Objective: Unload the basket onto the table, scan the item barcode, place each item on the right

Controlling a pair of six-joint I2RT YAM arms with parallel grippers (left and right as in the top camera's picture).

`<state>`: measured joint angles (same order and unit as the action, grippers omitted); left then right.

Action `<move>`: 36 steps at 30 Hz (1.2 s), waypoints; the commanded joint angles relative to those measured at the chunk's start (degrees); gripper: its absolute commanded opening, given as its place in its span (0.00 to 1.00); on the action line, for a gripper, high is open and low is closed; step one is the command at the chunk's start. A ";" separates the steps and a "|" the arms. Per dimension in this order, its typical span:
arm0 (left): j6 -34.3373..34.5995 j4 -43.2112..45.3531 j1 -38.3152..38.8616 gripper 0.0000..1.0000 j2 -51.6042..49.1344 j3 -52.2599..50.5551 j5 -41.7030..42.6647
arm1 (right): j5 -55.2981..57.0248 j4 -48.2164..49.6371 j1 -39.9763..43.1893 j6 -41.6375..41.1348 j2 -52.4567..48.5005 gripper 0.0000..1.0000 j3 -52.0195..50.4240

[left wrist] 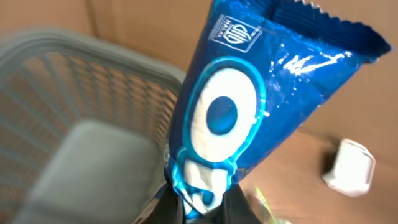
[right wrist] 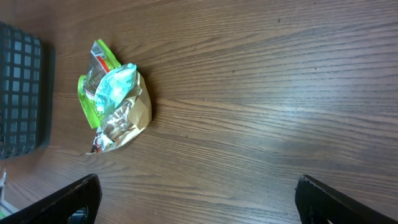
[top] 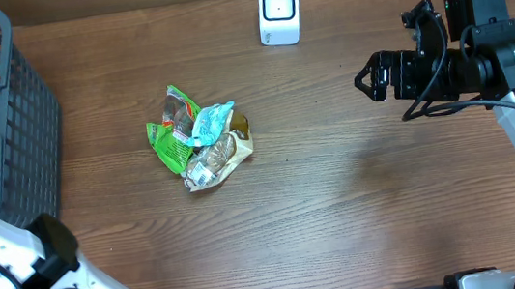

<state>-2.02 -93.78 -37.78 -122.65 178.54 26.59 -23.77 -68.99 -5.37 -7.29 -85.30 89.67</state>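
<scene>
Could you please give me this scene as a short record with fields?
left gripper: shut on blue packet, close to the basket
right gripper: open, empty, above bare table
wrapper pile: crumpled green, teal and gold, mid-table
scanner: white, at the far table edge, nothing touching it
basket: grey mesh, left side

A: Supporting surface?
B: A dark brown wood-grain tabletop [top: 362, 210], filling the overhead view from left to right.
A: Lighting?
B: Diffuse; a pale sheen [right wrist: 292, 109] crosses the grain in the right wrist view.
</scene>
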 commanded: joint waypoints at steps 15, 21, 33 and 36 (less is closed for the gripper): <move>-4.17 -3.02 36.61 0.04 5.66 -41.94 -9.73 | 0.79 -0.98 -0.15 0.09 0.31 1.00 0.35; 1.03 6.95 43.47 0.04 5.66 -66.60 -14.80 | 0.79 0.31 -0.15 0.09 0.31 1.00 0.35; 5.70 11.52 43.89 0.17 5.66 -74.95 -21.03 | 0.76 0.76 -0.15 0.09 0.31 1.00 0.35; 5.66 11.23 43.91 0.44 5.66 -74.95 -21.03 | 0.76 0.79 -0.15 0.09 0.31 1.00 0.35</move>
<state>2.98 -82.30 5.93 -118.15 103.74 7.01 -23.14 -68.58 -5.37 -7.29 -85.30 89.67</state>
